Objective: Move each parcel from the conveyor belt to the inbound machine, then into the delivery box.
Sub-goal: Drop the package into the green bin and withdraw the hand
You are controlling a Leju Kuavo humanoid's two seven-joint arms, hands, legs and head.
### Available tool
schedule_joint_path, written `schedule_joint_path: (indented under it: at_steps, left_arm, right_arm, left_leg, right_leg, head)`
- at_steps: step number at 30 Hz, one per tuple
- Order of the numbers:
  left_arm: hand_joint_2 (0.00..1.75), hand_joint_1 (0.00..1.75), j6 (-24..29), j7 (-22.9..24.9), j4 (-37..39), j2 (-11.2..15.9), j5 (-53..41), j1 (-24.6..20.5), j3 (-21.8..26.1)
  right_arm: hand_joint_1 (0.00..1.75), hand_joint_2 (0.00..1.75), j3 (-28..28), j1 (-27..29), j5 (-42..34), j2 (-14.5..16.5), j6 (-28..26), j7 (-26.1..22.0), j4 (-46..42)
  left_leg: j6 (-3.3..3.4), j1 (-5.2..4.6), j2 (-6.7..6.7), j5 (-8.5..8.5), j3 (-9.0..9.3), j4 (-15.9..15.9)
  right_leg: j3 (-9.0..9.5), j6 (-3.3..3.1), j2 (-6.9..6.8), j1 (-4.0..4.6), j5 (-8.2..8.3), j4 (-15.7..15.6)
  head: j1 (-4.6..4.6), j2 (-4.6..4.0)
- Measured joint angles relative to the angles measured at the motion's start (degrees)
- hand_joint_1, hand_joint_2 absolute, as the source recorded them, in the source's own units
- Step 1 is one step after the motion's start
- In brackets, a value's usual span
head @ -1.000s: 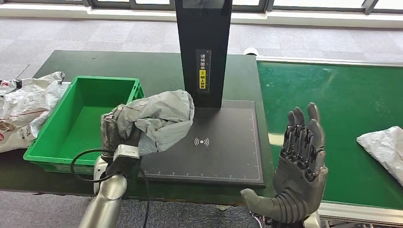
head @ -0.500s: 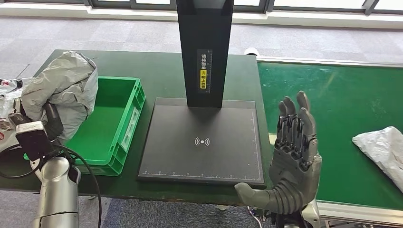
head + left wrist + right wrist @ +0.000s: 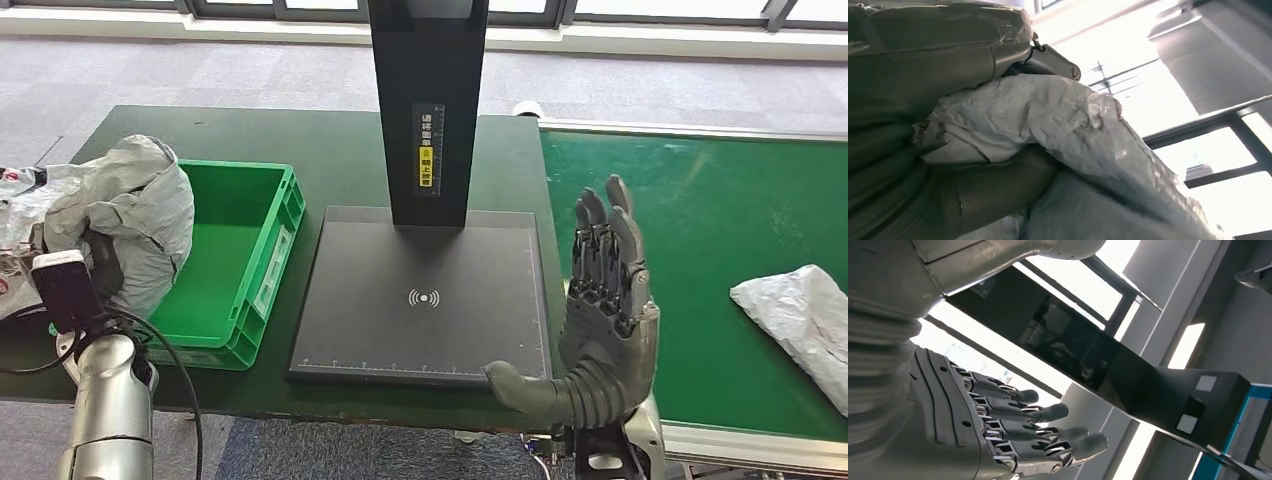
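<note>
Over at the left end of the table, the left hand grips the grey parcel, which has swung off the scanner pad and now hangs at the outer rim of the green delivery box, slightly lower than half a second ago. Scanning looks finished; dropping it in remains. Meanwhile the right hand stands empty, fingers spread, edging toward the pad, another parcel waiting on the conveyor belt.

Scanner post: vertical Chinese label, characters too small to read surely. Pad: wireless-signal symbol.
</note>
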Motion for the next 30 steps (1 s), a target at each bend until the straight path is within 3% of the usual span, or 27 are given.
schedule_joint_path:
  at_steps: [1,3,9,19,30]
  left_arm:
    - [0.87,0.0,-0.59,0.99,1.61,0.11,-0.92,-0.17,0.03]
    - [0.0,0.0,-1.84,2.99,4.54,0.13,-2.98,-0.36,0.03]
    - [0.0,0.0,-1.96,5.29,7.16,-1.09,-8.04,0.76,0.02]
    - [0.0,0.0,-1.84,5.64,7.01,-1.36,-8.65,1.16,0.0]
    - [0.0,0.0,-1.7,9.15,2.53,-4.22,-11.97,4.83,-1.23]
  right_arm:
    - [0.0,1.75,0.0,0.04,0.41,0.0,0.01,0.4,0.17]
    - [0.0,1.75,0.0,0.17,1.33,0.0,0.4,1.66,0.45]
    - [0.0,1.75,-0.02,0.01,4.66,0.02,2.92,7.68,2.2]
    - [0.0,1.75,-0.05,0.01,5.0,0.02,2.98,8.08,2.63]
    - [0.0,1.75,-1.17,2.21,10.91,0.51,3.59,11.54,5.89]
  left_leg:
    - [-0.01,0.0,0.0,0.0,0.0,0.0]
    - [-0.01,0.01,0.01,0.01,-0.01,0.0]
    - [0.03,0.0,0.05,-0.03,-0.02,0.0]
    - [0.03,-0.01,0.05,-0.03,-0.03,0.01]
    - [0.01,0.0,0.04,-0.05,-0.01,0.01]
  right_leg:
    - [0.0,0.0,0.0,0.01,0.0,0.0]
    - [-0.01,0.0,0.01,0.01,0.0,0.0]
    - [-0.06,0.0,0.11,-0.09,0.02,0.0]
    - [-0.06,0.0,0.13,-0.1,0.01,0.0]
    - [-0.06,0.0,0.12,-0.05,0.01,-0.01]
  head:
    - [0.0,0.0]
    - [0.0,0.0]
    - [0.0,0.0]
    - [0.0,0.0]
    - [0.0,0.0]
